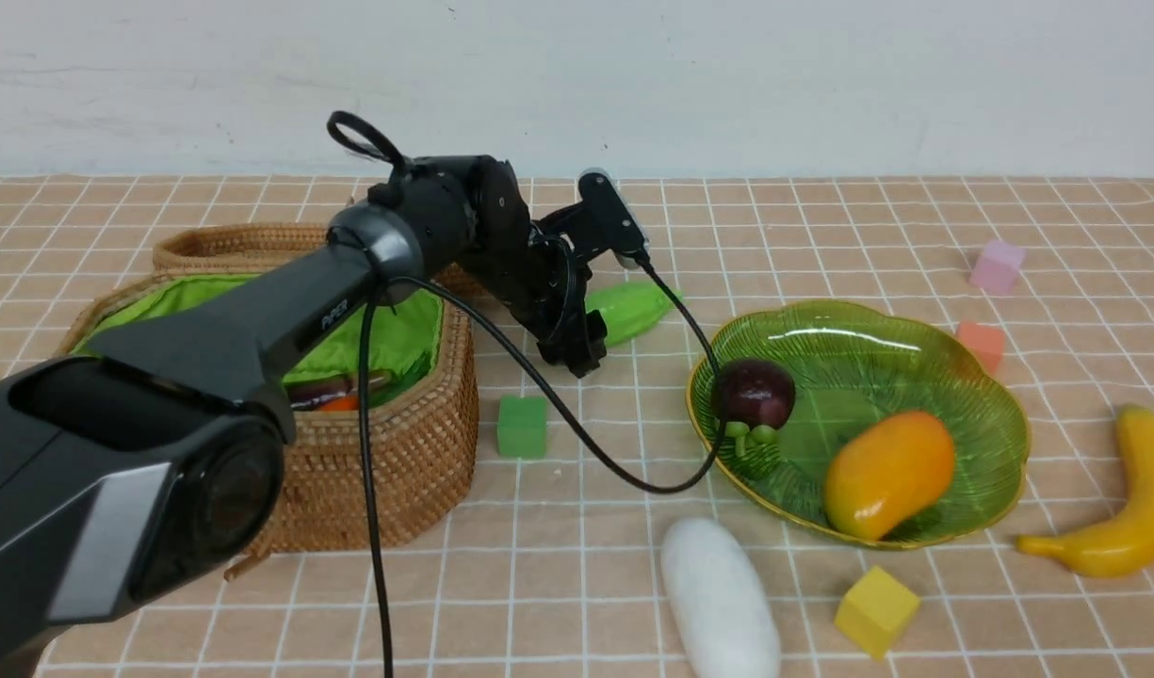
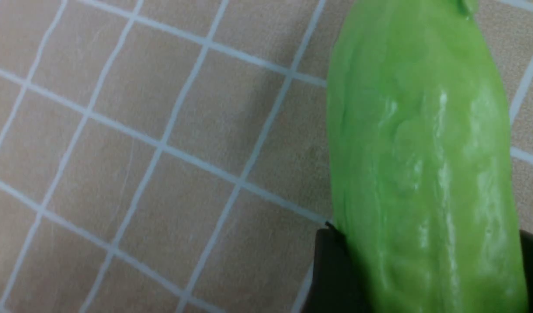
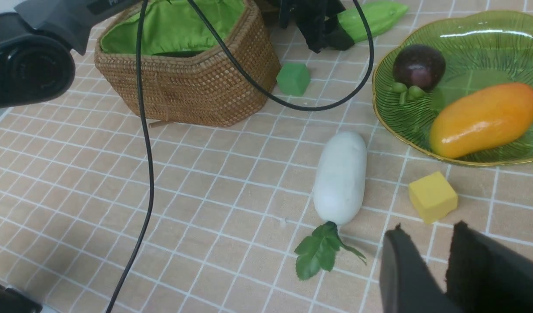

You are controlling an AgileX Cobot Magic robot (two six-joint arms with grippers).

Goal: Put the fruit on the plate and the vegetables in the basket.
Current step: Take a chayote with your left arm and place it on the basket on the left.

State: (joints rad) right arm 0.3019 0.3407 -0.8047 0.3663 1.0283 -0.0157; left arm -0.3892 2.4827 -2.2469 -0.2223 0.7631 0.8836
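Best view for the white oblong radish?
Right wrist view: the white oblong radish lies whole, green leaves included. Front view crops its near end at the frame edge. Left wrist view misses it.

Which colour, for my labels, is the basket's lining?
The lining of the basket is bright green; clearest in the right wrist view.

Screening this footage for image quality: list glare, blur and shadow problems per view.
Front view: a white glare streak on the plate, and the near end of the left arm looms large and soft. Left wrist view: the gourd is very close and slightly soft, with white highlights. Right wrist view: another glare streak on the plate; right gripper dark, blurred.
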